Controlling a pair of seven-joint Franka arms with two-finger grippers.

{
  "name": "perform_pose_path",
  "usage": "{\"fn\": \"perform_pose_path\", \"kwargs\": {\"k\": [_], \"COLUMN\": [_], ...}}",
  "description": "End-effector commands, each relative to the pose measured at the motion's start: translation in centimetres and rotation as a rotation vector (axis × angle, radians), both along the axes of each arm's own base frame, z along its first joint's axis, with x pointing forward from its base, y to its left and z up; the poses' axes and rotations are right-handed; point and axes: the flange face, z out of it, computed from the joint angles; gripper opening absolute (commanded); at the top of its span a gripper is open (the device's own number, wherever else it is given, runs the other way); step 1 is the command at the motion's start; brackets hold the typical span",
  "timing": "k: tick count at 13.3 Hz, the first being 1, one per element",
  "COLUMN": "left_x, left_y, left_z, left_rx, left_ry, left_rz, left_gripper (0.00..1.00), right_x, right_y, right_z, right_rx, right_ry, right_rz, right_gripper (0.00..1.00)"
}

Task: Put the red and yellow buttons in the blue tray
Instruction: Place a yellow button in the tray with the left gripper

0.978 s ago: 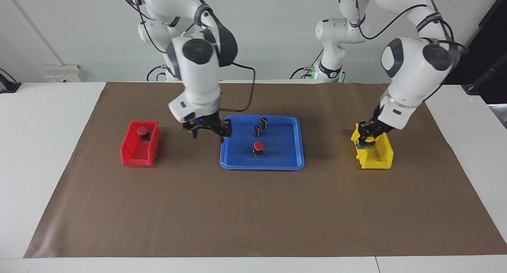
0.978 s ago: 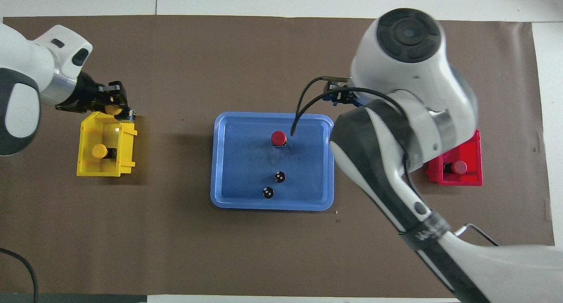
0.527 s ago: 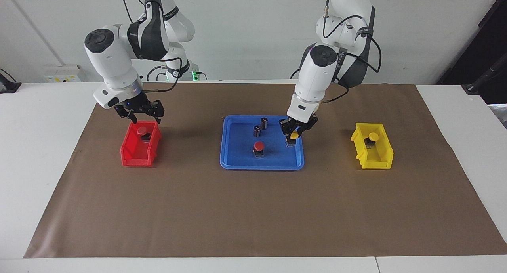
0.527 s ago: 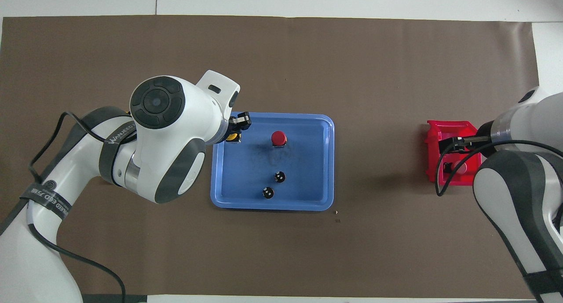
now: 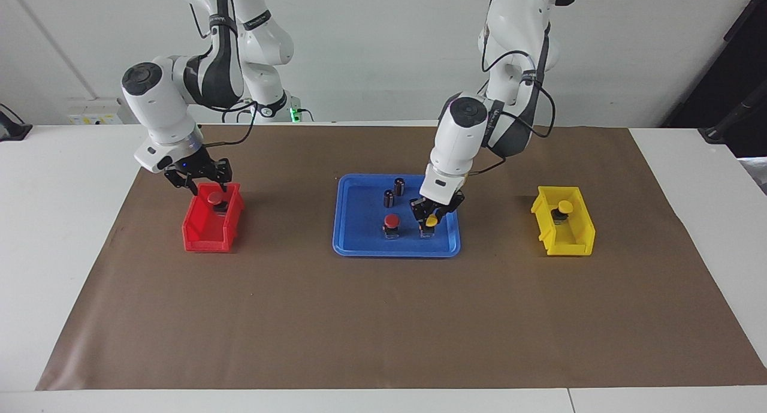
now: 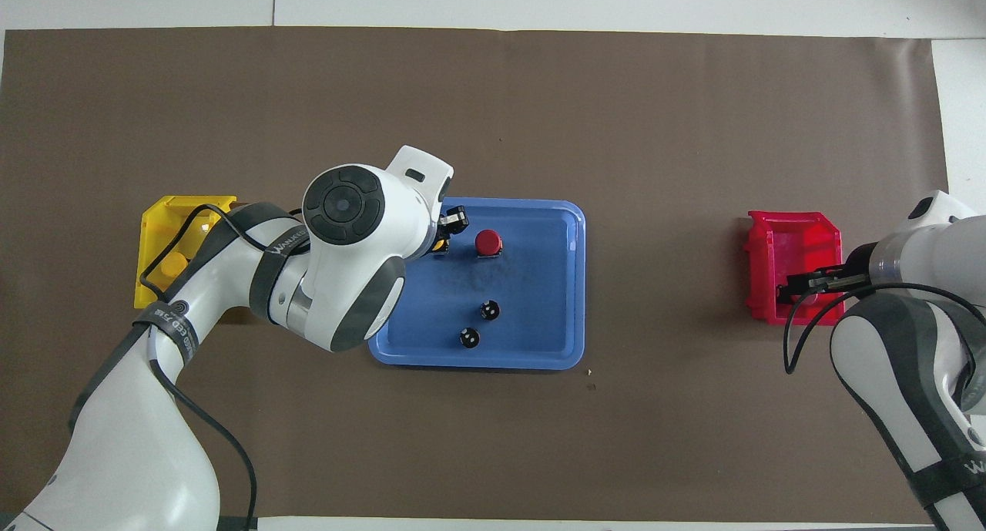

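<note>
My left gripper [image 5: 429,220] is shut on a yellow button [image 5: 431,222], held low over the blue tray [image 5: 365,236] beside a red button [image 5: 391,222] that stands in the tray. From overhead, only an edge of that yellow button [image 6: 439,245] shows under the left gripper [image 6: 447,232], close to the red button [image 6: 487,242]. My right gripper [image 5: 208,187] is open just above a second red button [image 5: 214,198] in the red bin [image 5: 207,232]. A second yellow button [image 5: 564,207] sits in the yellow bin [image 5: 569,245].
Two dark capless cylinders [image 5: 399,185] [image 5: 388,198] stand in the tray, nearer to the robots than the red button. The red bin [image 6: 793,238] lies toward the right arm's end, the yellow bin [image 6: 154,215] toward the left arm's. Brown paper covers the table.
My left gripper carried a yellow button from the yellow bin to over the tray, close to the red button. My right gripper went from the tray to the red bin, lowered, and its fingers narrowed.
</note>
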Motion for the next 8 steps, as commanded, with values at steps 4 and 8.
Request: {"fn": "perform_pose_path", "kwargs": {"k": [4,8], "left_x": [0.1,0.5], "left_y": [-0.4,0.0], "left_z": [-0.7,1.1], "left_rx": [-0.007,0.001], "left_ry": [-0.001,0.012], "left_rz": [0.019,0.026], "left_gripper": [0.57,0.63], "right_x": [-0.6,-1.4], "right_y": [-0.2,-0.9], "right_z": [-2.2,-4.3], "right_rx": [0.012,0.013], "right_ry": [-0.034,-0.03], "right_rz": [0.011,0.013], "right_gripper": [0.66,0.66]}}
